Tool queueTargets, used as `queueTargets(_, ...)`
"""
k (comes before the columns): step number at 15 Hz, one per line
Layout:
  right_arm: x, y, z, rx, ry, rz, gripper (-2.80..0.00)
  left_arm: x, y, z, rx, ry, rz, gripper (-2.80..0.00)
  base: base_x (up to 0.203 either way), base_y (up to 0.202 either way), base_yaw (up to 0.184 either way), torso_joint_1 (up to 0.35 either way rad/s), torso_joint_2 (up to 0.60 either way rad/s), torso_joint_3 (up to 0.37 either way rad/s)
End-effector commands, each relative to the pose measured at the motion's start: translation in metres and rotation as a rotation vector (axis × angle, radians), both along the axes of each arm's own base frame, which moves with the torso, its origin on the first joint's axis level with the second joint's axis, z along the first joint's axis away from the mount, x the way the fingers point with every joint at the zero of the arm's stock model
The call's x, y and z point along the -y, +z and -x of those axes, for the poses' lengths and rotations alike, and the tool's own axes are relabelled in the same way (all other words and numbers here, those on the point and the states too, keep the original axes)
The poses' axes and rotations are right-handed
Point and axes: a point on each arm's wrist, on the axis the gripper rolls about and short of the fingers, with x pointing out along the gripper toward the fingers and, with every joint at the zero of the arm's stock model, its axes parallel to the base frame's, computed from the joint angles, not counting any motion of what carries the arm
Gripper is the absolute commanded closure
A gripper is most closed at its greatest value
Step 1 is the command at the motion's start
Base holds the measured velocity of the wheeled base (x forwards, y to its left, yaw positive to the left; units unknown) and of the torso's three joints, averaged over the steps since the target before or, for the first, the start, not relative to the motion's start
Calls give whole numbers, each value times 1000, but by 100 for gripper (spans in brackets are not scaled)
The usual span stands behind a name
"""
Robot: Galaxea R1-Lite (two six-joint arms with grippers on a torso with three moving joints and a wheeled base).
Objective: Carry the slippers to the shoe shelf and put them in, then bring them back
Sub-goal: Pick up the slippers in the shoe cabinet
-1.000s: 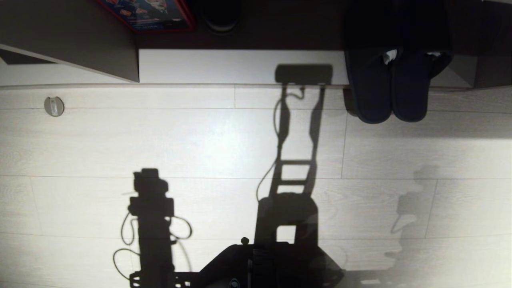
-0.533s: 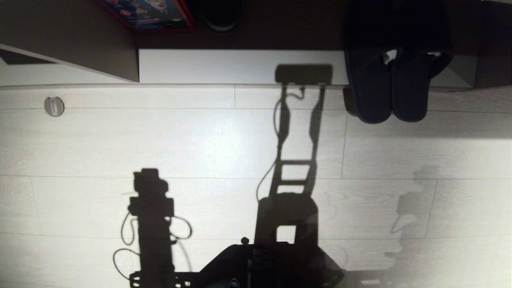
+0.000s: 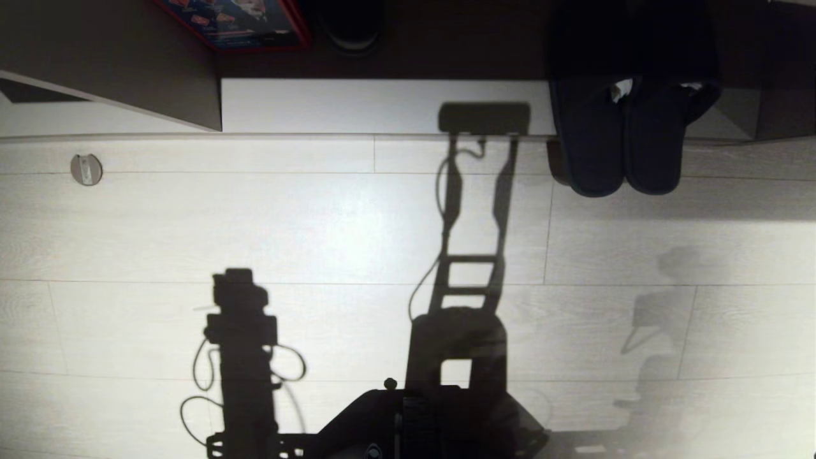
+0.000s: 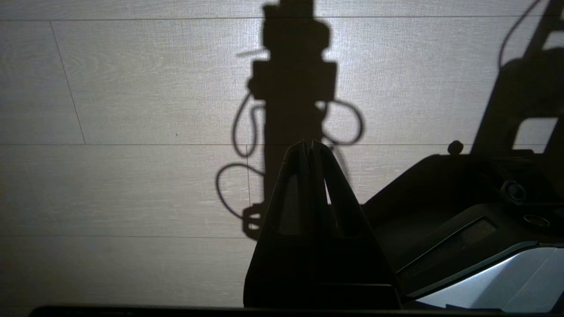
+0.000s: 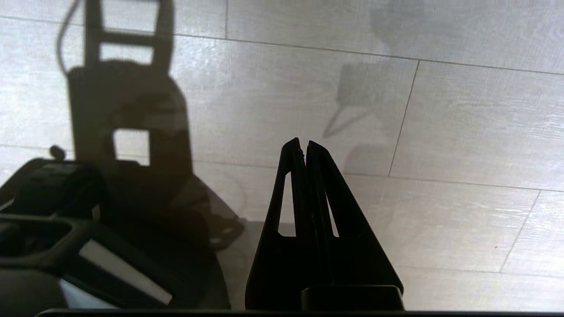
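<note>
Two slippers [image 3: 621, 137] lie at one o'clock, toes inside shoe shelf [image 3: 382, 105]; left gripper [image 4: 308, 145] and right gripper [image 5: 303, 144] clenched, empty.

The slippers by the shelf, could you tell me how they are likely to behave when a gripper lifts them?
The slippers look flat and soft, so they would probably sag or flex if pinched at one end. They appear thin and open-heeled, so likely light. Lying flat side by side, they should slide rather than roll or tip.

left end effector [image 4: 308, 147] closed, right end effector [image 5: 303, 146] closed
</note>
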Motion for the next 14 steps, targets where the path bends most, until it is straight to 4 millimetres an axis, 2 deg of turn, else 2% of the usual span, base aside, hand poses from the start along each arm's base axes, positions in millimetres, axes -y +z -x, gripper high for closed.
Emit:
queueTargets(1, 1, 8, -24, -106, -17, 2, 0, 0, 0, 0, 0, 0, 0, 0, 0, 0, 0, 0, 0, 0)
queueTargets(8, 5, 51, -83, -16, -47, 40, 0, 0, 0, 0, -1, 0, 0, 0, 0, 0, 0, 0, 0, 0)
queueTargets(14, 10, 55, -119, 4, -56, 70, 0, 0, 0, 0, -2, 0, 0, 0, 0, 0, 0, 0, 0, 0)
